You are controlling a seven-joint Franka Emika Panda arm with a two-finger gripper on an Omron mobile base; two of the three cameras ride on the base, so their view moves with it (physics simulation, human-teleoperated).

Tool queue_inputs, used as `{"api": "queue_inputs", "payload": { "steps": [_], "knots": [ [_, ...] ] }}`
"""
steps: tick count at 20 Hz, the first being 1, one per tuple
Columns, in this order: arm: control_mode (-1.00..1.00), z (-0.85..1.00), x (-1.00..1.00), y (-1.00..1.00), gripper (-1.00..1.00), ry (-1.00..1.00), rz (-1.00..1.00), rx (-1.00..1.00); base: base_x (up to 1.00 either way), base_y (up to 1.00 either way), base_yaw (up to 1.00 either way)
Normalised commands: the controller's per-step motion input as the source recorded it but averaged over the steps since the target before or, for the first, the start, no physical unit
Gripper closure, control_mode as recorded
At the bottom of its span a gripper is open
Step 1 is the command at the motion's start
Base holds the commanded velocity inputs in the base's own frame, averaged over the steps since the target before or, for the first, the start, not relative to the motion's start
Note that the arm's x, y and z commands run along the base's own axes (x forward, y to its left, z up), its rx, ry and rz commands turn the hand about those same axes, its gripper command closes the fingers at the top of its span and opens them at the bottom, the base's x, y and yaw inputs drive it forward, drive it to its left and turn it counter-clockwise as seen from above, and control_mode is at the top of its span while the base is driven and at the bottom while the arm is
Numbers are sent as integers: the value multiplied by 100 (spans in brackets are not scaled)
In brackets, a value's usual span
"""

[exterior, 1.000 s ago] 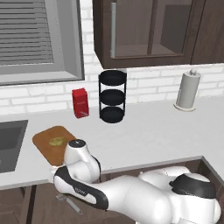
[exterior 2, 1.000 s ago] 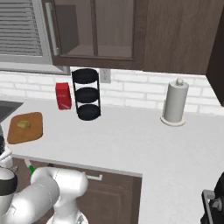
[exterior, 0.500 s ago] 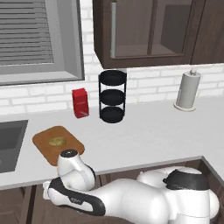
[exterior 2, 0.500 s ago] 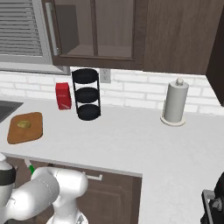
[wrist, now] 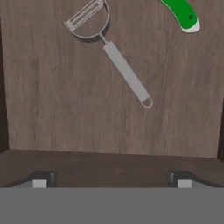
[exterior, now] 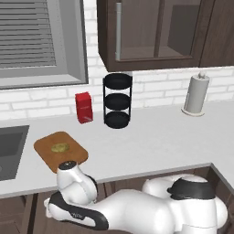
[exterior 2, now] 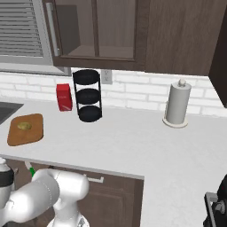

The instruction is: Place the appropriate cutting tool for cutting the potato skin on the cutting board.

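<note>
Counter: pale grey kitchen worktop [exterior: 151,141] beneath dark wooden wall cabinets [exterior: 160,32], with a white brick wall behind it.
Board: brown wooden rounded-corner cutting board [exterior: 61,151] lies flat on the worktop, just beside the dark sink [exterior: 9,148].
Potato: small yellow-brown oval potato [exterior: 58,147] rests on the board, near its middle.
Drawer: dark brown wooden drawer floor [wrist: 65,109] lies below the hand camera, under the worktop's front edge.
Peeler: small grey metal peeler [wrist: 108,50] with a slim handle and a looped head lies flat on the drawer floor, well apart from the board, handle slanting toward the fingertips.
Knife: green knife handle [wrist: 181,13] lies near the peeler, not touching it.
Gripper: two dark fingertips [wrist: 42,178] stand wide apart, with nothing between them; gripper [wrist: 111,180] hangs clear of the peeler.
Others: red box [exterior: 83,107], black three-tier round rack [exterior: 117,100] and white paper-towel roll [exterior: 197,93] stand behind the board, along the wall.
</note>
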Motion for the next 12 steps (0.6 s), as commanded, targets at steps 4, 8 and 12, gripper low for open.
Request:
{"api": "queue_inputs", "payload": {
  "steps": [4, 8, 12],
  "knots": [
    [-100, -39, -1, 0, -100, 2, 6, -3, 0, 0, 0],
    [-100, -28, 3, 0, -100, 1, 1, 0, 0, 0, 0],
    [-100, -14, 0, 0, -100, 0, 0, 0, 0, 0, 0]
  ]
}}
